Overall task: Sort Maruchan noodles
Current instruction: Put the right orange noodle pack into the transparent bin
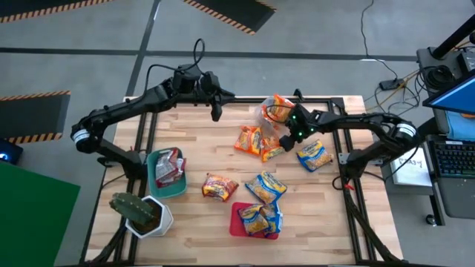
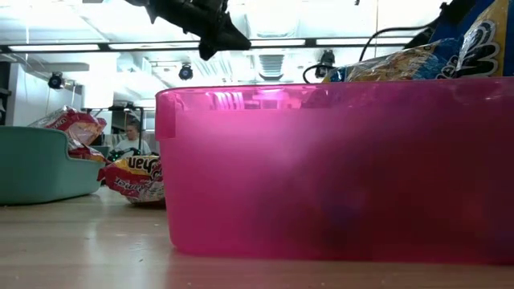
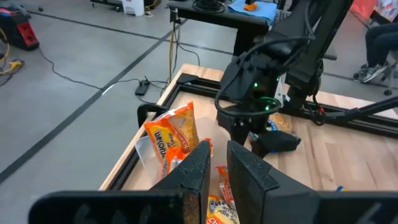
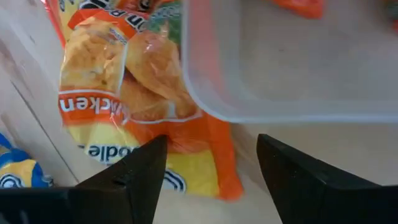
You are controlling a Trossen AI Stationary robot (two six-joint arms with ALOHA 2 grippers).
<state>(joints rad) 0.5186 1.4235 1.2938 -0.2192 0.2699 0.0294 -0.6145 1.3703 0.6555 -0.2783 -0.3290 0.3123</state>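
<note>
Maruchan noodles lie across the table. Orange packets (image 1: 249, 139) sit beside and inside a clear bin (image 1: 269, 111) at the back. My right gripper (image 1: 284, 141) hovers open just over one orange packet (image 4: 143, 93) next to that bin's rim (image 4: 261, 106), with nothing between its fingers. Blue-and-yellow packets (image 1: 314, 156) lie loose at the right and middle, and more fill the red bin (image 1: 239, 222). A silver/red packet (image 1: 220, 187) lies near the teal bin (image 1: 152, 159), which holds others. My left gripper (image 1: 216, 113) hangs shut and empty above the back edge.
A potted cactus (image 1: 141, 211) stands at the front left corner. The red bin's wall (image 2: 337, 177) fills the low view, hiding most of the table behind it. The table's black frame (image 1: 326, 99) runs along the back. Cables and a desk stand off to the right.
</note>
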